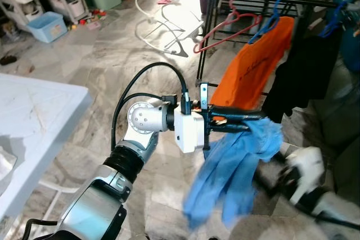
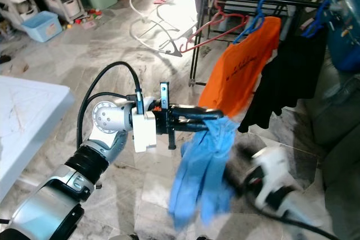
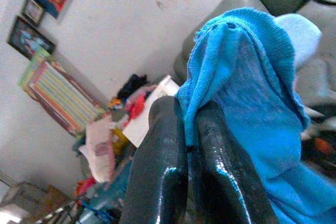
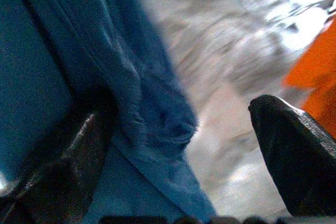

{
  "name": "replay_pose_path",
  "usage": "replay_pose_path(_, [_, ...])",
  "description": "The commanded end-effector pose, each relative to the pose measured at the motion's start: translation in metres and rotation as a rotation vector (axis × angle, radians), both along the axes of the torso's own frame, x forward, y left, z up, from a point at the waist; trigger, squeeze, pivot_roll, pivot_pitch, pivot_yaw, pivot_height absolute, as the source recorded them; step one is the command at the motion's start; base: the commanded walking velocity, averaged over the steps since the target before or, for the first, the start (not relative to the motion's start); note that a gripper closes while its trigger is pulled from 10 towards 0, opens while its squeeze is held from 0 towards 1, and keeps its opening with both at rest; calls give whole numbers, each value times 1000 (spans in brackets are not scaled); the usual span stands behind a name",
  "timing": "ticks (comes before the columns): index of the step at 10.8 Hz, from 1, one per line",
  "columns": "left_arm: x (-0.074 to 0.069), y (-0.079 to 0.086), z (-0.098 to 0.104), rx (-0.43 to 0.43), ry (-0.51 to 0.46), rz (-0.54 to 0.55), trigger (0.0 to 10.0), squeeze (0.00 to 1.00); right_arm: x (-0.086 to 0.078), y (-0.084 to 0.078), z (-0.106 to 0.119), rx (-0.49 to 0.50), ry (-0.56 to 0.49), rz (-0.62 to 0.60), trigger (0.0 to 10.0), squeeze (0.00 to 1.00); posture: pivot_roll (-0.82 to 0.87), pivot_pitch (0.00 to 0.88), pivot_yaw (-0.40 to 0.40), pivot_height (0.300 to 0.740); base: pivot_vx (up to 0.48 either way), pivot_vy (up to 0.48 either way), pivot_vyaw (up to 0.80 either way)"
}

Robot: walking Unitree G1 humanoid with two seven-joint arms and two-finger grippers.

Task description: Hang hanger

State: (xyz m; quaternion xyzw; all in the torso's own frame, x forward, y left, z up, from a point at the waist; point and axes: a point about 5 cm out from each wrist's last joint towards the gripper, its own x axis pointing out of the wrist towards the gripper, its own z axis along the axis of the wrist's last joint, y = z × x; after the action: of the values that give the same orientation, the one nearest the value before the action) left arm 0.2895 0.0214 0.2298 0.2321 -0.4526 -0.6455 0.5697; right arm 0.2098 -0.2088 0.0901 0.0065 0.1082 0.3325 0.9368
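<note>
No hanger shows in the soft blue cloth garment (image 1: 233, 167) that the left hand (image 1: 247, 121) clamps at centre frame, so it may slip off, while the right hand (image 4: 184, 145), lower right, gapes wide.

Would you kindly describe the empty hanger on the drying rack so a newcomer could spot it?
Find the black drying rack at the back. On its rail, left of the orange shirt, hangs the pink hanger. Unlike the blue hangers beside it, it carries no garment.

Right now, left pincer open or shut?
Shut: the left pincer has both fingers pressed together on the blue garment, which hangs bunched below.
</note>
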Motion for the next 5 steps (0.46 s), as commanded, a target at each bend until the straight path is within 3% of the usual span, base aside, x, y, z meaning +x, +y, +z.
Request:
replay_pose_path(1, [-3, -1, 10, -36, -22, -19, 10000, 0, -6, 4, -10, 13, 59, 51, 10000, 0, 111, 155, -10, 740, 0, 0, 0])
replay_pose_path(3, [-7, -3, 13, -55, -14, -34, 10000, 0, -6, 17, -17, 76, 112, 120, 10000, 0, 119, 152, -12, 740, 0, 0, 0])
replay_pose_path(4, [-5, -1, 12, -52, -3, -23, 10000, 0, -1, 20, -16, 80, 93, 121, 0, 0, 118, 153, -11, 740, 0, 0, 0])
replay_pose_path(5, [-5, -1, 13, -53, 1, -22, 10000, 0, -1, 20, -16, 92, 92, 120, 0, 0, 119, 151, -8, 740, 0, 0, 0])
